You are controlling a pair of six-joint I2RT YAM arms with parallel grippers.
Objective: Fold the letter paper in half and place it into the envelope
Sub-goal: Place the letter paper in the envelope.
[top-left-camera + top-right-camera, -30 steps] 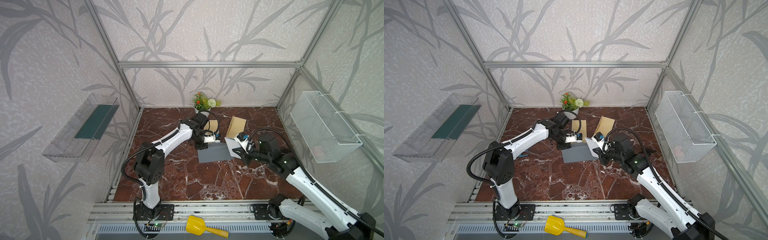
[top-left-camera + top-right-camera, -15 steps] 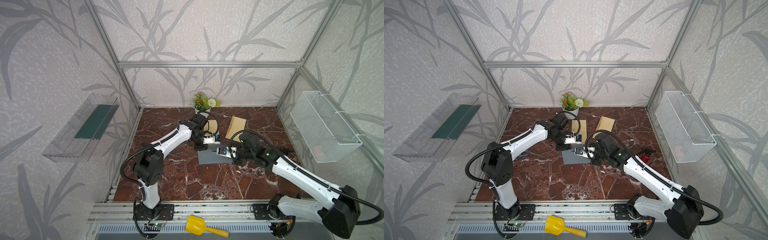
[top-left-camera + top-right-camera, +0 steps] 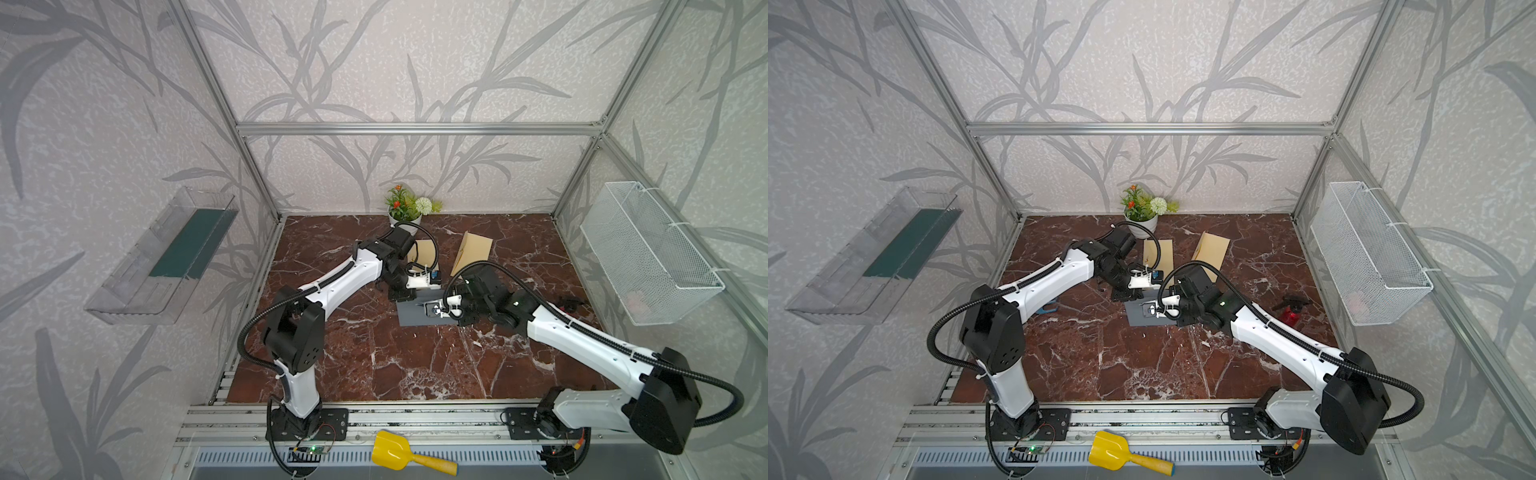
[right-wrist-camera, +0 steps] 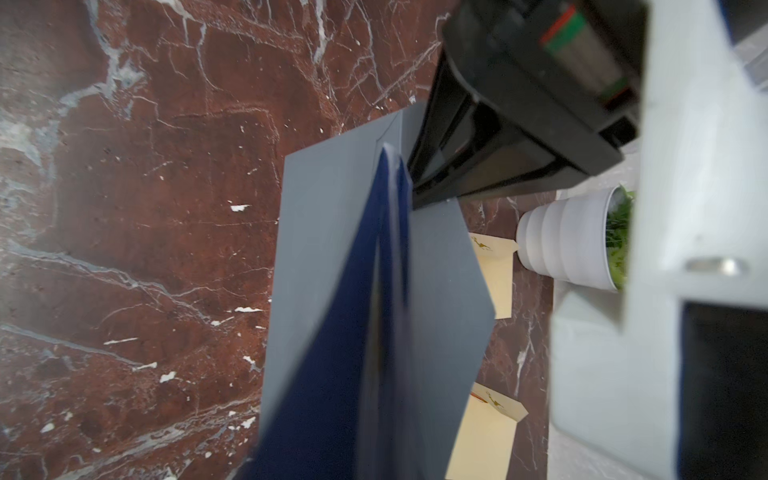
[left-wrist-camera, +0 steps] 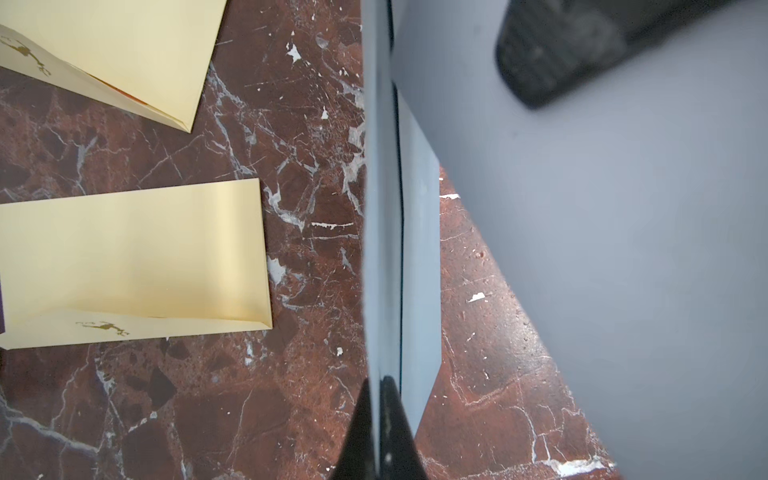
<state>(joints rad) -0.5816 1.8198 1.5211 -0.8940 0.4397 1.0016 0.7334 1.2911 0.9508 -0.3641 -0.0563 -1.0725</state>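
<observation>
In both top views the grey letter paper (image 3: 409, 321) is held up above the marble table (image 3: 374, 365) directly between the two claws, with its long axis running from one claw toward the other. The left claw (image 3: 405, 296) holds the paper's far edge, and the right claw (image 3: 432, 311) sits over its right end. Beyond both claws lie two cream envelopes, their long axes pointing away. The left envelope (image 3: 424, 253) is just past the left claw, and the right envelope (image 3: 476, 249) is past the right claw. The paper is in neither.

In a top view, a wire basket (image 3: 1370, 257) well outside the right claw holds something pale that is too small to name. A clear tray (image 3: 872, 257) well outside the left claw holds a dark green flat piece.

In the left wrist view the left claw is clamped on the paper's edge, which runs edge-on straight ahead of the fingers (image 5: 357, 436). Both envelopes lie flat to one side, apart from the paper.

In the right wrist view a shadowed flap (image 4: 353, 332) rises from the sheet toward the right claw, which is closed on it, though the fingertips themselves are hidden.

The fold likely depends on the right claw carrying that flap along the long axis to the opposite short edge.
</observation>
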